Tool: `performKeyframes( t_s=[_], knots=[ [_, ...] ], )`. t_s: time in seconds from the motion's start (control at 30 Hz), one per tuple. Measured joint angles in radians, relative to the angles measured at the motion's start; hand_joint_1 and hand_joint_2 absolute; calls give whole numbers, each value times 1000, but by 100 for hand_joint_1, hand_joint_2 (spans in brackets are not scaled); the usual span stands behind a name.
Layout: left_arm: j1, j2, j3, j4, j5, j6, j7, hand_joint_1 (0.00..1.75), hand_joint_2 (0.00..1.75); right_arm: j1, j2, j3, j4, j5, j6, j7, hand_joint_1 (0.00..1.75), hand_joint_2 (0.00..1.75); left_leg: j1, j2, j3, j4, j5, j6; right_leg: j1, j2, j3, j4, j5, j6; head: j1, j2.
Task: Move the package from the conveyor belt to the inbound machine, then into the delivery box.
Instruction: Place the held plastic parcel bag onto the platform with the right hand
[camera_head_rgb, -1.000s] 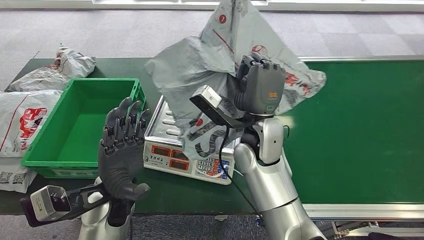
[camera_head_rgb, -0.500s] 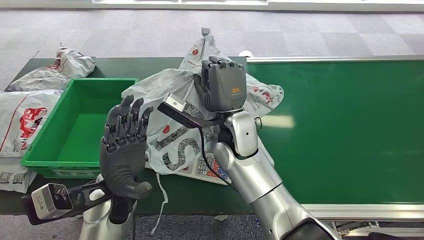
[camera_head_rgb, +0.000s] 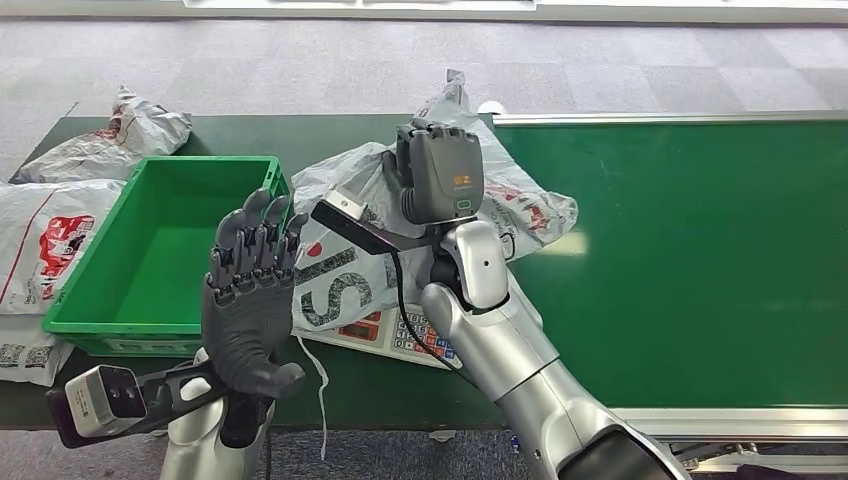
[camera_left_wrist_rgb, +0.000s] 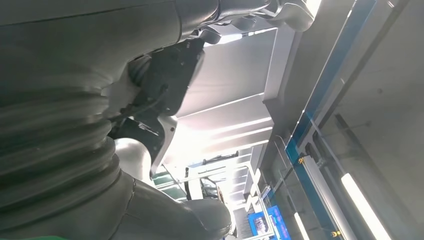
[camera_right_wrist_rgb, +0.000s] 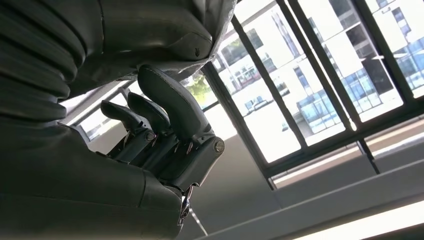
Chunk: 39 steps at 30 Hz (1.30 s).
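The right hand (camera_head_rgb: 437, 175) grips the package (camera_head_rgb: 350, 260), draped over the scale (camera_head_rgb: 400, 335) beside the bin (camera_head_rgb: 150, 250). Settle it flat before releasing. The left hand (camera_head_rgb: 250, 290) waits, fingers spread, holding nothing.

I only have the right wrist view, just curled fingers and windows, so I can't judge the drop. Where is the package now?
Observer: The grey package lies draped over the scale, and the right hand holds its upper part.
Operator: Where's the delivery box?
Observer: The green box sits beside the scale, on the robot's left.
Operator: And the left hand?
Observer: The left hand is raised with fingers apart, holding nothing, in front of the box's near corner.
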Motion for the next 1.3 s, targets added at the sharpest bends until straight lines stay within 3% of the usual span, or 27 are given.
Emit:
performKeyframes(
  t_s=[0.03, 0.13, 0.2, 0.27, 0.37, 0.5, 0.8, 0.9, 0.97, 1.13, 1.3],
  knots=[
    [0, 0, -1, 3, 0, 2, 0, 0, 175, -8, 0, 15, 26, -31, -10, 3, 0, 131, 0, 0, 0, 0, 0, 0, 0, 0, 0, 0, 0, 0, 0, 0],
    [-2, 2, -4, 11, -6, 17, 0, 0, 175, -38, 1, 79, 114, -131, -39, 27, 0, 0, 0, 0, 0, 0, 0, 0, 0, 0, 0, 0, 0, 0, 0, 0],
    [-2, 3, -4, 17, -10, 29, 0, 0, 175, -53, 1, 128, 166, -158, -42, 59, 0, 0, 0, 0, 0, 0, 0, 0, 0, 0, 0, 0, 0, 0, 0, 0],
    [-2, 4, -4, 22, -14, 39, 0, 0, 175, -70, 1, 168, 216, -149, 14, 133, 0, 0, 0, 0, 0, 0, 0, 0, 0, 0, 0, 0, 0, 0, 0, 0],
    [-3, 7, -2, 27, -23, 38, 0, 0, 175, -91, -2, 195, 268, -123, 214, 252, 0, 0, 0, -1, 0, 0, 0, 0, 0, -1, 0, 0, 0, 0, 0, 0],
    [-16, 6, 3, 36, -44, 28, -1, 0, 175, -100, -9, 195, 304, -61, 402, 292, 0, 0, 0, -1, 0, 0, 0, 0, 0, -1, 0, 0, 0, 0, 0, 0],
    [-28, 1, 4, 27, -63, 44, -1, 0, 175, -120, -11, 178, 323, 72, 491, 354, 0, 0, 0, -1, 0, 0, 0, 0, 0, -1, 0, 0, 0, 0, 0, 0],
    [-27, 1, 4, 20, -63, 58, -1, 0, 175, -119, -13, 161, 315, 103, 452, 366, 0, 0, 0, -1, 0, 0, 0, 0, 0, -1, -1, 0, 0, 0, 0, 0],
    [-24, 1, 4, 9, -63, 69, -1, 0, 175, -100, -15, 138, 269, 108, 352, 344, 0, 0, 0, -1, 0, 0, 0, 0, 0, -1, -1, 0, 0, 0, 0, 0],
    [-14, 1, 4, -11, -60, 91, -1, 0, 175, 13, -26, 34, -41, 38, 16, 135, 0, 0, 0, -4, -1, 0, 0, 0, 0, -3, -1, 0, -1, 0, 0, 0],
    [-13, 1, 4, -15, -60, 104, -1, 0, 175, 96, -35, -38, -263, -17, -72, 28, 0, 0, 0, -4, -1, 0, -1, 0, 0, -3, -1, 0, -1, 0, 0, 0]
  ],
)
